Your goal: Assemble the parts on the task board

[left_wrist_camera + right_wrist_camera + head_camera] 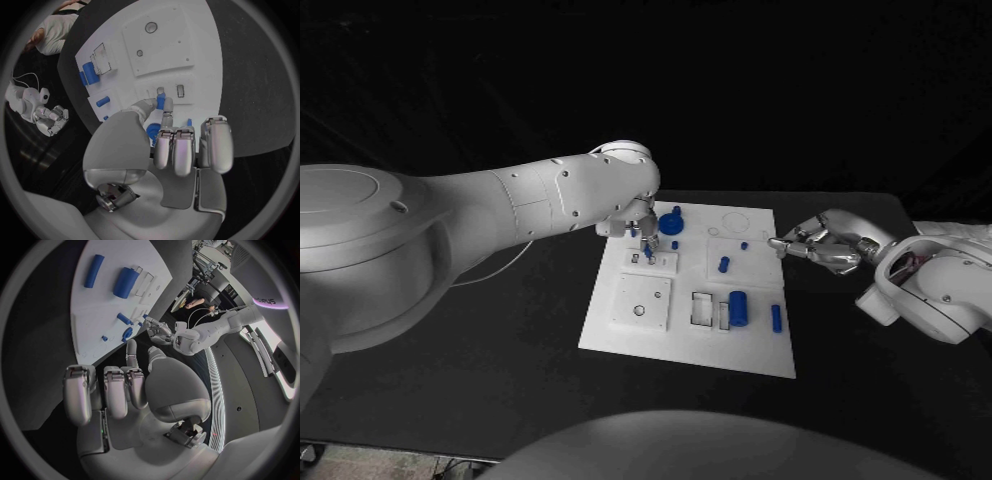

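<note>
The white task board [625, 330] lies mid-table. My left hand [635, 228] hovers over its far left part and pinches a small blue peg [160, 102] between thumb and a finger, just above two small slots [180, 90]. The other fingers [184, 147] are folded. My right hand [815, 247] hangs off the board's right edge with fingers curled in and nothing in them. On the board rest a round blue knob [671, 221], a short blue pin [724, 264], a thick blue cylinder [738, 308] and a slim blue rod [776, 318].
A square plate with round holes [643, 300] sits on the board's near left. Two rectangular frames [711, 309] lie beside the thick cylinder. Black table [473, 360] surrounds the board on all sides.
</note>
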